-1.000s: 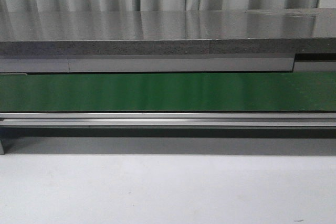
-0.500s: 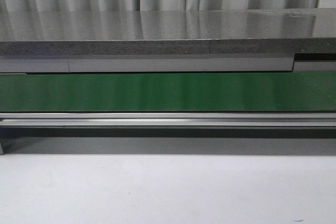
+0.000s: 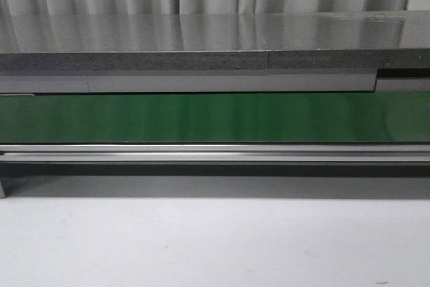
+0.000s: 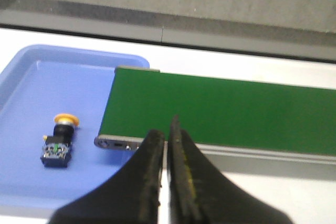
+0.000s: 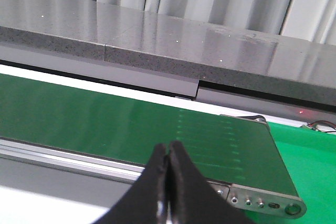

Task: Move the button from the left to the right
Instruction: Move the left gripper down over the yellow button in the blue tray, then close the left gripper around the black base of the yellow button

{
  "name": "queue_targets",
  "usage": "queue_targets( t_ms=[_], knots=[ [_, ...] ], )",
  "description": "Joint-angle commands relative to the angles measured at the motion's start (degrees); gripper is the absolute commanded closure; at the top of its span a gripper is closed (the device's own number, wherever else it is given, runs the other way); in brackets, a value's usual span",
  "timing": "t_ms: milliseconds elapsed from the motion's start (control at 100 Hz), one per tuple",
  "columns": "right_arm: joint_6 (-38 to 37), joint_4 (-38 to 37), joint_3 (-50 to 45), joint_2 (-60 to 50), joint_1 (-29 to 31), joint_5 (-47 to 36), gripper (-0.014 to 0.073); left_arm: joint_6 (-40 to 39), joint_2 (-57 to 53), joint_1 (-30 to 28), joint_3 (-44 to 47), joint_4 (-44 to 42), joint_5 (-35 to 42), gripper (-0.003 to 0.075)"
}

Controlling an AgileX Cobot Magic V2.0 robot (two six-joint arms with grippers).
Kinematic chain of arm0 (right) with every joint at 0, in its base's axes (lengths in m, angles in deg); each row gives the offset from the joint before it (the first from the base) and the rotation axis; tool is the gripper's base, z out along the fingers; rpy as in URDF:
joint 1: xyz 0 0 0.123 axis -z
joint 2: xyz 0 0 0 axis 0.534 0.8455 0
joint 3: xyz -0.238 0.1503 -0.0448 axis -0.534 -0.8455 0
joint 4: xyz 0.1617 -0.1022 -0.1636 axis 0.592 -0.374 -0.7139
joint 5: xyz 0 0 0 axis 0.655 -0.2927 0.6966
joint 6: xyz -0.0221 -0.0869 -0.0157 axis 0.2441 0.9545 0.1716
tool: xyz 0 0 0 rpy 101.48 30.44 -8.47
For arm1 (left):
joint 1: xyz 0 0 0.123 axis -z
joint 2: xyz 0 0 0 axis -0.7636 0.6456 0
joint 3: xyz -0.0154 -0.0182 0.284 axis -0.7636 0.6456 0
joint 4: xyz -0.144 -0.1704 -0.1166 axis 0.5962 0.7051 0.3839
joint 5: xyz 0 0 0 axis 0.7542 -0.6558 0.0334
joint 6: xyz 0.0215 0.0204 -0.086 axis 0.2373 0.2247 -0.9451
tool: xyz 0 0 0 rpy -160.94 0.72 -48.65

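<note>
- Front view: green conveyor belt [image 3: 215, 117] spans the frame, grey counter [image 3: 201, 38] behind it, white table [image 3: 215, 243] in front. No arms or button in sight.
- Left wrist view: button [image 4: 59, 140] lies on its side in blue tray [image 4: 31, 77], beside the belt's end. Left gripper [image 4: 167, 145] clenched, empty, apart from the button.
- Right wrist view: right gripper [image 5: 167, 167] clenched, empty, over the belt's other end.

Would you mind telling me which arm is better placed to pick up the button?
Probably the left. Its hand looks toward the blue tray holding the button. The right hand sees the green belt but no button.
</note>
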Motion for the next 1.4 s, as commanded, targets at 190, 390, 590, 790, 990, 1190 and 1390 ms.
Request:
queue_targets(
  t_ms=[190, 390, 590, 790, 990, 1190, 1390],
  knots=[
    [-0.2, -0.6, -0.1, -0.8, 0.0, -4.2, 0.0662, -0.6, 8.6, 0.4, -4.4, 4.2, -1.6, 0.0715],
    [-0.2, -0.6, -0.1, -0.8, 0.0, -4.2, 0.0662, -0.6, 10.0, 0.4, -4.4, 4.3, -1.6, 0.0715],
    [-0.2, -0.6, -0.1, -0.8, 0.0, -4.2, 0.0662, 6.8, 10.1, 0.4, -4.4, 2.8, -1.9, 0.0633],
    [-0.2, -0.6, -0.1, -0.8, 0.0, -4.2, 0.0662, 7.4, 10.1, 0.4, -4.4, 2.8, -2.7, 0.0233],
    [-0.2, -0.6, -0.1, -0.8, 0.0, -4.2, 0.0662, 7.4, 10.1, 0.4, -4.5, 3.0, -1.8, 0.0051],
    [-0.2, -0.6, -0.1, -0.8, 0.0, -4.2, 0.0662, 7.3, 11.6, 0.3, -6.6, 2.5, -4.4, 0.0057],
    [-0.2, -0.6, -0.1, -0.8, 0.0, -4.2, 0.0662, 3.8, 18.5, -2.9, -11.9, -3.9, -6.8, 0.0057]
  ],
)
